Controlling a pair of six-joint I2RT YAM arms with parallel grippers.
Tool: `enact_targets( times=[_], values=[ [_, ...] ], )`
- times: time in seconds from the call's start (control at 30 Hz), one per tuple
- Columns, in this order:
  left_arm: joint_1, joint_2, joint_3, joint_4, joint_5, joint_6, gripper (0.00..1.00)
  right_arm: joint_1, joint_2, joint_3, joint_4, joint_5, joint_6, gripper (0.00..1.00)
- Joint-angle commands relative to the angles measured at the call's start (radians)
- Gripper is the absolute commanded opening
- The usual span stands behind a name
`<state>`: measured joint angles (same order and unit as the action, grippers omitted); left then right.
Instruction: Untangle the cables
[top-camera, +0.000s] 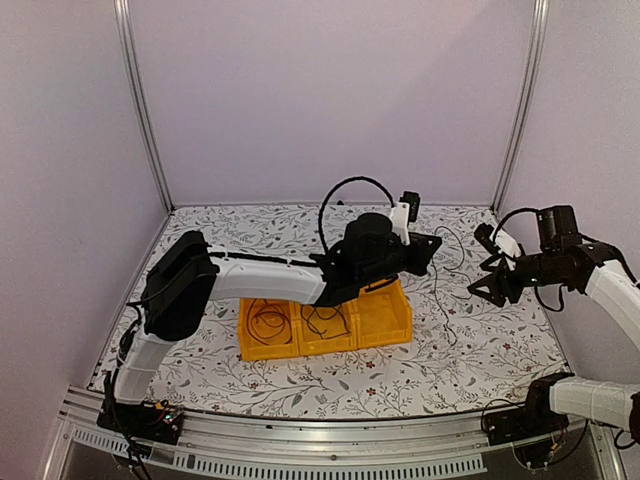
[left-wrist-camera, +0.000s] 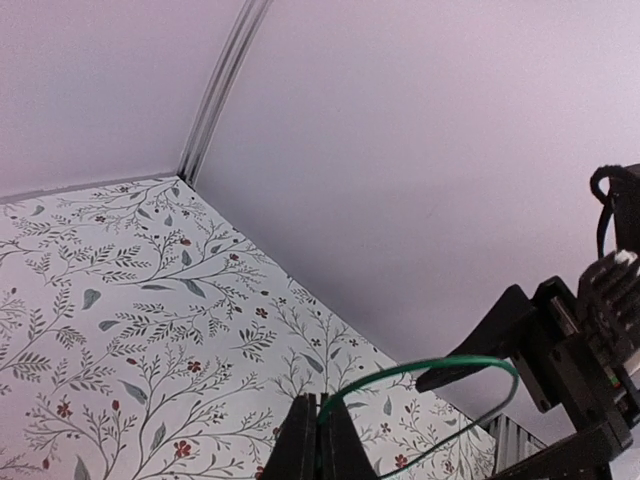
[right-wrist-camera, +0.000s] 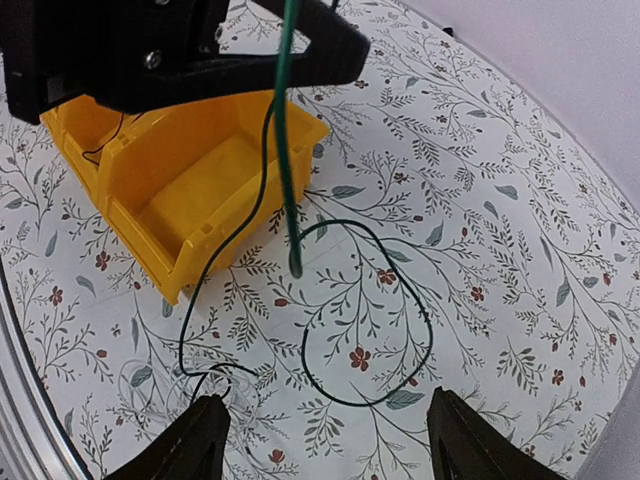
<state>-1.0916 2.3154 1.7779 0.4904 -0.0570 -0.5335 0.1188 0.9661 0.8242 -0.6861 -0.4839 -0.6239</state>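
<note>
Left wrist view shows the left gripper (left-wrist-camera: 320, 440) pinched tight on a green cable (left-wrist-camera: 440, 365), which bends out toward 3 o'clock. In the right wrist view that cable hangs down from 12 o'clock, and its loose end is low near the table. The green cable's lower part hangs in a loop at 3 o'clock from the yellow bin (right-wrist-camera: 200, 190). The right gripper (right-wrist-camera: 327, 420) is wide open and holds nothing. These cables look light, soft and bendy, so they may slip. I would grab the green one near its hanging end.
</note>
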Motion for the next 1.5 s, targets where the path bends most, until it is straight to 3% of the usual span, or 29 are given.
enact_targets(
  times=[0.0, 0.03, 0.07, 0.1, 0.3, 0.67, 0.77, 0.9, 1.03, 1.23, 1.47],
  values=[
    [0.017, -0.033, 0.029, 0.004, -0.019, -0.019, 0.0, 0.031, 0.019, -0.074, -0.065, -0.076, -0.174, 0.73],
    [0.02, -0.033, 0.035, -0.002, -0.021, -0.019, 0.0, 0.041, 0.028, -0.093, -0.059, -0.066, -0.189, 0.76],
    [0.022, -0.034, 0.04, -0.007, -0.023, -0.02, 0.0, 0.051, 0.042, -0.11, -0.044, -0.053, -0.208, 0.91],
    [0.022, -0.035, 0.041, -0.008, -0.03, -0.025, 0.0, 0.056, 0.047, -0.125, -0.018, -0.042, -0.208, 0.98],
    [0.022, -0.061, 0.021, 0.006, -0.055, -0.085, 0.0, 0.105, 0.073, -0.158, 0.124, -0.062, -0.194, 0.98],
    [0.023, -0.121, 0.025, -0.005, -0.072, -0.113, 0.0, 0.141, 0.278, -0.164, 0.286, -0.166, -0.114, 0.82],
    [0.023, -0.153, 0.019, -0.009, -0.061, -0.124, 0.0, 0.142, 0.341, -0.174, 0.318, -0.143, -0.086, 0.72],
    [0.024, -0.229, -0.01, -0.012, -0.045, -0.131, 0.0, 0.138, 0.471, -0.131, 0.318, -0.087, -0.022, 0.48],
    [0.021, -0.326, -0.055, -0.013, -0.027, -0.126, 0.0, 0.138, 0.526, -0.134, 0.336, -0.061, -0.01, 0.36],
    [0.018, -0.43, -0.071, -0.075, 0.015, -0.112, 0.0, 0.111, 0.552, -0.115, 0.328, -0.014, 0.005, 0.28],
    [0.018, -0.455, -0.008, -0.178, 0.049, -0.052, 0.0, -0.018, 0.421, -0.132, 0.336, -0.01, -0.005, 0.26]
  ],
)
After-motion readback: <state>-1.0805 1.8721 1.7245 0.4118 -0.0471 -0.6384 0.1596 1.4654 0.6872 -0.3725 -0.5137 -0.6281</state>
